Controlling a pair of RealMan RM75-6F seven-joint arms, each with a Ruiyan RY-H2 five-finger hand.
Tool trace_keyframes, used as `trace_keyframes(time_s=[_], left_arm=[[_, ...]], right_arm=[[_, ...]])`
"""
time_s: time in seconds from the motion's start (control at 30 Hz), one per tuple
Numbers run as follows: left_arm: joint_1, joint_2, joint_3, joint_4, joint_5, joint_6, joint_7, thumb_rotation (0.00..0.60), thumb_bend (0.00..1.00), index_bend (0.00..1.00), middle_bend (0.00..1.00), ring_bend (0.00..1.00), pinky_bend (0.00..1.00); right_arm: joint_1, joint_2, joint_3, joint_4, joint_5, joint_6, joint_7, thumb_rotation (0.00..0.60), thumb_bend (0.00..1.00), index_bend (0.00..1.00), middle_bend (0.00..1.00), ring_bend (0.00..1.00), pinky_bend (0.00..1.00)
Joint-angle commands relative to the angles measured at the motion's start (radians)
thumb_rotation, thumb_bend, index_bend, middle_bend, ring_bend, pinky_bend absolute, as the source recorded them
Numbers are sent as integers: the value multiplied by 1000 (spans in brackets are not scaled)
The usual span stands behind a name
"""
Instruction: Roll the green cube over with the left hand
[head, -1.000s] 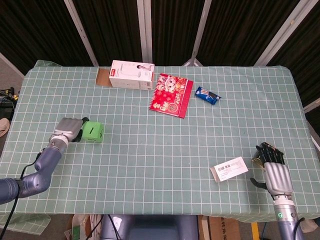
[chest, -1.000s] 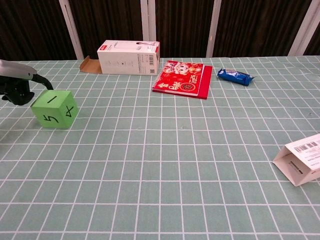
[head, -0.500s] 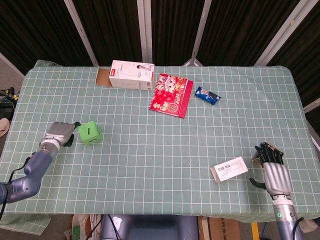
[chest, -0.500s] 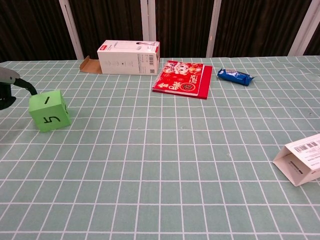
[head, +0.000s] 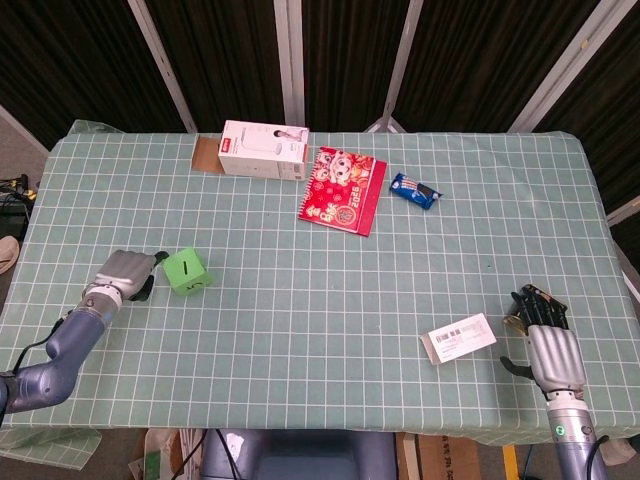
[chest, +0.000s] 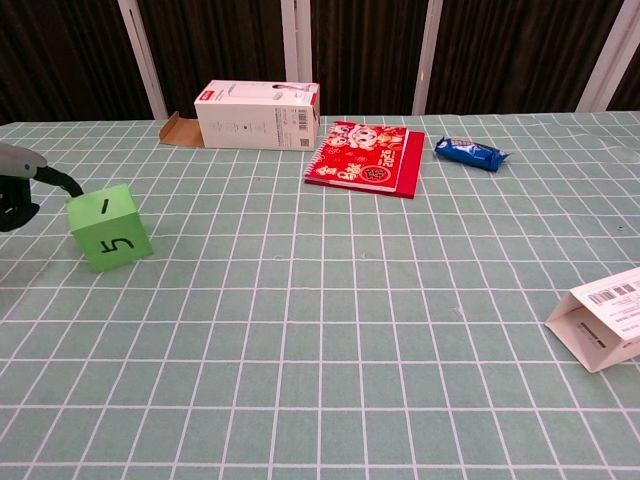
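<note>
The green cube (head: 187, 271) sits on the table's left side, turned askew to the grid. In the chest view the green cube (chest: 110, 228) shows a dash on top and a "5" on its front face. My left hand (head: 125, 275) lies just left of it, back upward, holding nothing. In the chest view one dark finger of the left hand (chest: 20, 186) reaches to the cube's upper left corner. My right hand (head: 545, 335) rests at the front right of the table, holding nothing, far from the cube.
A white box (head: 263, 149) with an open brown flap stands at the back, beside a red booklet (head: 343, 188) and a blue snack packet (head: 414, 191). A white labelled card box (head: 460, 337) lies left of the right hand. Green checked cloth (head: 320, 280) covers the table.
The cube has twisted on the spot; its "4" face no longer shows in the chest view. My left hand has drawn back towards the front left. The right hand has not moved.
</note>
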Motion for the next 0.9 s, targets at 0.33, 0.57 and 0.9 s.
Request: trace_keyframes(time_s=[0.33, 0.57, 0.9], left_arm=[[52, 50, 24, -56, 114, 9, -50, 600, 911, 170, 823, 751, 827], [64, 35, 22, -57, 167, -3, -68, 600, 911, 170, 823, 751, 828], [70, 19, 21, -81, 217, 12, -61, 600, 911, 170, 823, 751, 828]], right_arm=[[4, -4, -2, -1, 2, -7, -3, 600, 185, 76, 14, 0, 18], [7, -6, -2, 0, 8, -11, -8, 600, 186, 79, 14, 0, 17], [6, -5, -1, 0, 11, -10, -6, 600, 185, 82, 14, 0, 18]])
